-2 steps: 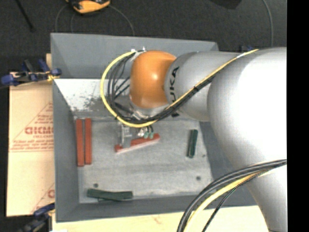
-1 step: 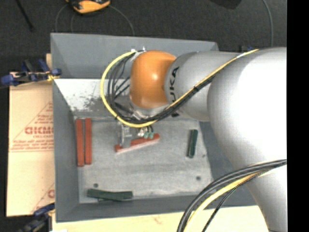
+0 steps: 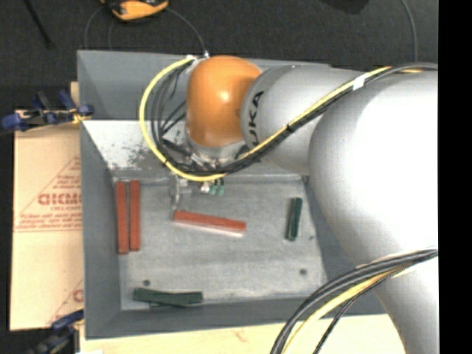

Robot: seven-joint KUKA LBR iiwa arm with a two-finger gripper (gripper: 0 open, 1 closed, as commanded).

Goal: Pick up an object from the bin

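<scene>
- End effector (image 3: 193, 190) hangs under the orange wrist cover (image 3: 217, 98), just above the left end of the red bar (image 3: 209, 223) lying in the middle of the bin (image 3: 221, 271); whether spread or pressed together, I cannot tell.
- Risk: closing so near the bar's end may pivot it, so it slips out and skids away.

In the bin (image 3: 99, 220), a pair of sticks (image 3: 127, 216) lies side by side near the left wall. A bar (image 3: 209, 223) lies mid-floor, with the hand (image 3: 193, 190) just behind its left end, perhaps touching it. A rod (image 3: 293, 219) lies to the right, and a strip (image 3: 167, 297) lies along the front wall.
</scene>
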